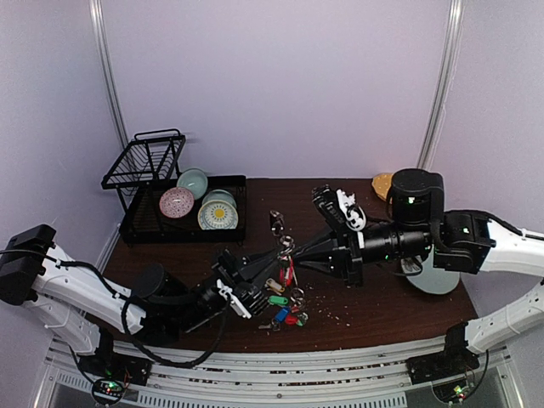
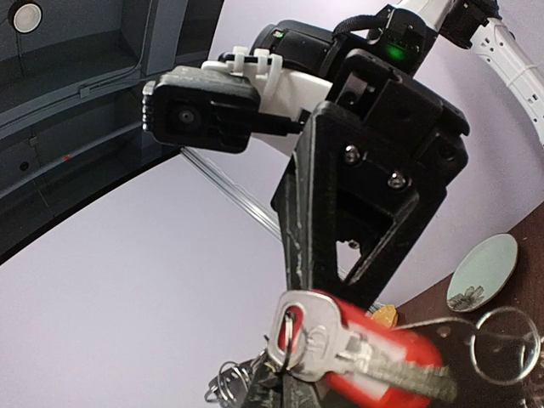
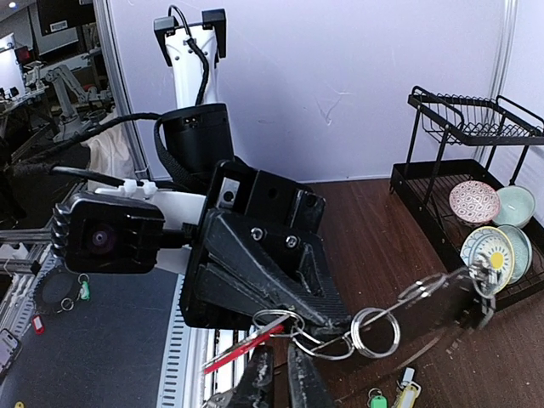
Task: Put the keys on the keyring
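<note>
My left gripper (image 1: 274,259) and right gripper (image 1: 295,252) meet tip to tip above the table's middle. The left gripper (image 2: 285,389) is shut on the thin dark wire of the keyring (image 2: 288,339). That wire passes through the head of a silvery key with a red tag (image 2: 365,353), which hangs blurred below the tips (image 1: 287,272). The right gripper (image 3: 283,350) has its fingers almost together just under the keyring's loop (image 3: 273,311). The red key (image 3: 242,347) crosses beside them, not between them. More tagged keys, green (image 1: 278,299) and blue (image 1: 280,314), lie on the table underneath.
A split ring (image 3: 375,310) and a black strap (image 3: 429,299) trail from the wire. A black dish rack (image 1: 157,183) with patterned plates (image 1: 217,211) stands back left. A pale plate (image 1: 433,279) lies under the right arm. Crumbs dot the dark table (image 1: 340,310).
</note>
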Controlling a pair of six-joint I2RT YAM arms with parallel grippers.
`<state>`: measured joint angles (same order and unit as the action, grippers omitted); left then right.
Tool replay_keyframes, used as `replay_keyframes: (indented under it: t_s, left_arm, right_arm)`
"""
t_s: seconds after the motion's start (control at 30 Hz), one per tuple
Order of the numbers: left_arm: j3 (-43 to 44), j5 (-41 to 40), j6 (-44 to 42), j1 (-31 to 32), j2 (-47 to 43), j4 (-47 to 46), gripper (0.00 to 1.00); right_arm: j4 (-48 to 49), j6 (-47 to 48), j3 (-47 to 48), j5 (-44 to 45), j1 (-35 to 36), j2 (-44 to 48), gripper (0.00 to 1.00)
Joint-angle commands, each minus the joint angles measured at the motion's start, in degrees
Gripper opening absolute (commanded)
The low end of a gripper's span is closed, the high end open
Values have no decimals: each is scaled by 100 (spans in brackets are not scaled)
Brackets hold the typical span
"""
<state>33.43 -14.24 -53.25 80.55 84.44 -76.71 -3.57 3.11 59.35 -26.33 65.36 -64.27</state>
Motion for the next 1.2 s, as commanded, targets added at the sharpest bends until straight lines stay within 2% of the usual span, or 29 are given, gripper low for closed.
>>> replay_keyframes:
  t_s: [0.0, 0.27, 0.4, 0.53, 0.73, 1.0, 1.17]
  left_arm:
    - [151, -33, 67, -40, -20, -740, 0]
    - [146, -57, 92, -40, -16, -758, 0]
    - [110, 144, 542, -69, -129, -695, 0]
    - [98, 770, 1583, -150, -352, -345, 0]
    - [273, 1633, 2708, -215, -552, 193, 0]
    - [474, 1602, 3118, -233, -867, 941, 0]
    - [578, 1535, 3250, -233, -978, 1274, 0]
  right_arm:
    - [-40, 1, 201, -131, 114, -24, 9]
    - [-344, 264, 445, 395, 421, -115, 7]
    - [-723, 515, 598, 476, 443, -2, 8]
    - [-767, 933, 542, 488, 360, 499, 14]
    - [-1455, 1385, 1252, 462, 258, 193, 24]
    - [-2275, 1795, 1952, 424, 260, -272, 33]
    - [-2332, 1792, 1983, 387, 265, -253, 33]
